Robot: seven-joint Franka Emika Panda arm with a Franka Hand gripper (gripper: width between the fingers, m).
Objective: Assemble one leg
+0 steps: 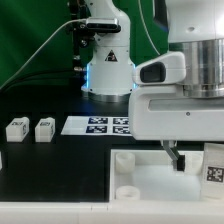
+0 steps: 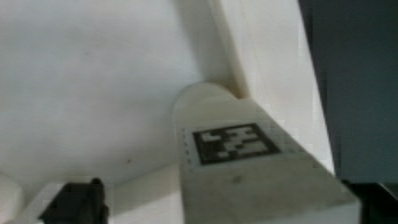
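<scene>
One leg (image 2: 240, 150), a white post with a square marker on its face, stands between my fingers over the inner corner of the large white tray-like piece (image 2: 89, 90). In the exterior view this leg (image 1: 213, 165) is at the right edge, above the tray (image 1: 130, 180). My gripper (image 2: 217, 205) is open around it. The dark finger (image 2: 75, 200) on one side stands apart from the leg, and the other finger is close against it. In the exterior view my gripper (image 1: 196, 160) hangs under the big white hand. Two more legs (image 1: 16, 128) (image 1: 44, 128) lie at the exterior view's left.
The marker board (image 1: 100, 125) lies flat on the black table behind the tray. The arm's white base (image 1: 107, 70) stands at the back middle. The tray's raised rim (image 2: 249, 50) runs close beside the leg.
</scene>
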